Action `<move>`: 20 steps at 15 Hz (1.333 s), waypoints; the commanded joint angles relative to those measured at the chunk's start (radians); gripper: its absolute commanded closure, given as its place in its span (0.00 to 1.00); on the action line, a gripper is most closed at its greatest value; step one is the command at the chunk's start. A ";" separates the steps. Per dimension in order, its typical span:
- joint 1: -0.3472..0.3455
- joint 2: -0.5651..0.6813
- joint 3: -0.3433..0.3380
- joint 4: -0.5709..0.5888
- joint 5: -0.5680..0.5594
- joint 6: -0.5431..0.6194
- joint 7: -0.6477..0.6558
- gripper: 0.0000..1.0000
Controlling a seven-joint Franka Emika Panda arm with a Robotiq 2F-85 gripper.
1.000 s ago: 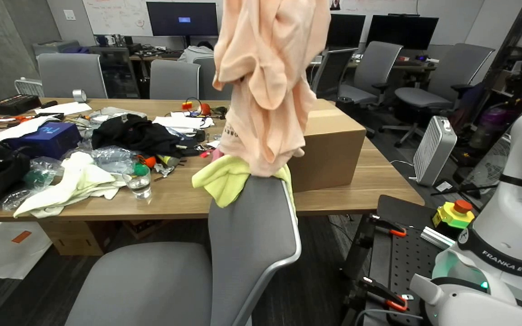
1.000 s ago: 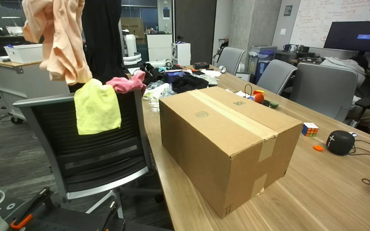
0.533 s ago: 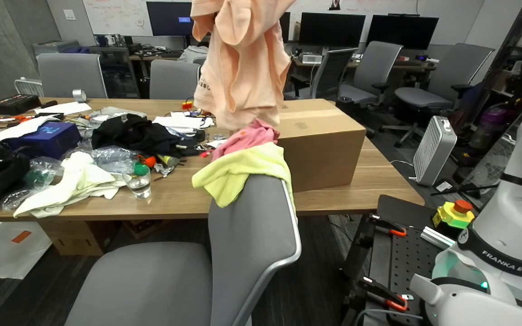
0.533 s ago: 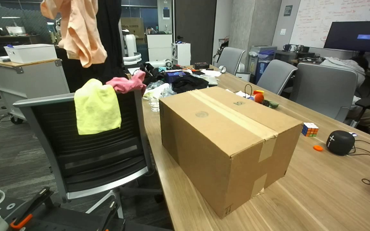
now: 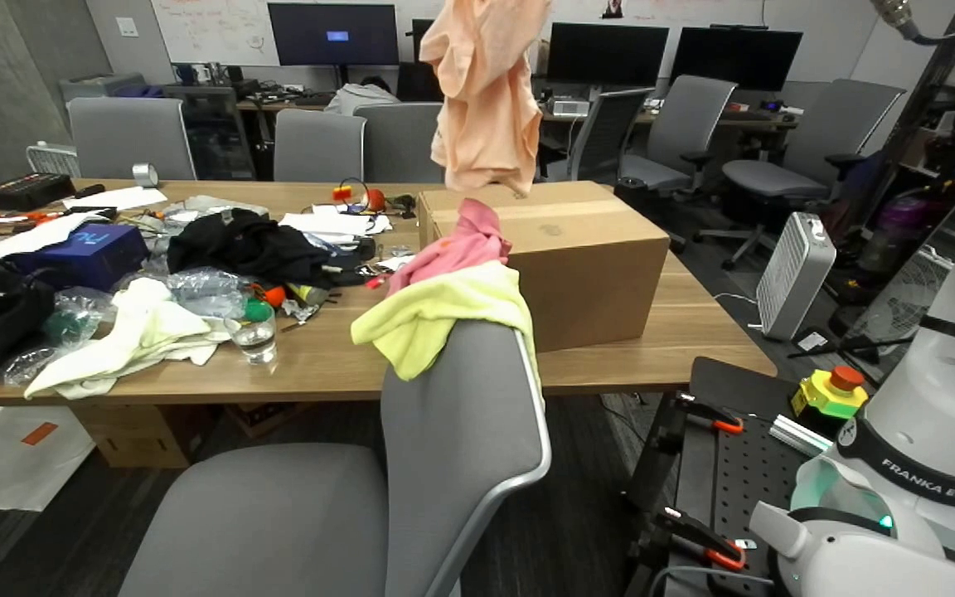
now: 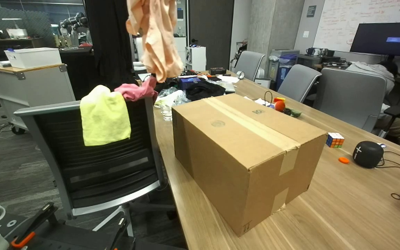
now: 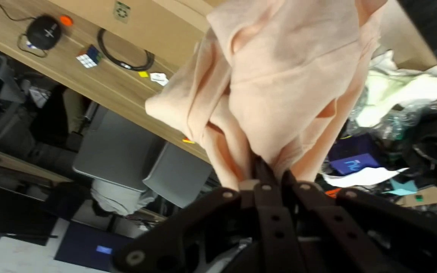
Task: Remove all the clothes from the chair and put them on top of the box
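Note:
My gripper is shut on a peach garment, which hangs from its fingers. The gripper is out of frame in both exterior views, where the garment hangs from the top edge. Its lower end is in the air, near the chair-side end of the closed cardboard box; I cannot tell whether it is over the box. The box also shows partly in the wrist view. A yellow cloth and a pink cloth lie over the chair's backrest.
The box stands on a wooden table. A glass of water, a pale cloth, a black cloth and a blue box are on the table. A Rubik's cube and black speaker stand beyond the box.
The peach garment has risen off the chair's top and moved away from it, toward the box. The pink cloth is now uncovered. The yellow and pink cloths have stayed in place.

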 commanded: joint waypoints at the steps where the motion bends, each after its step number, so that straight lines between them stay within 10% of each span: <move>1: -0.047 0.064 -0.045 0.072 -0.107 -0.019 0.096 0.99; 11: -0.113 0.159 -0.173 0.126 -0.347 -0.028 0.364 0.99; 13: -0.101 0.171 -0.190 0.129 -0.372 -0.036 0.398 0.68; 20: -0.064 0.154 -0.206 0.084 -0.380 -0.066 0.368 0.16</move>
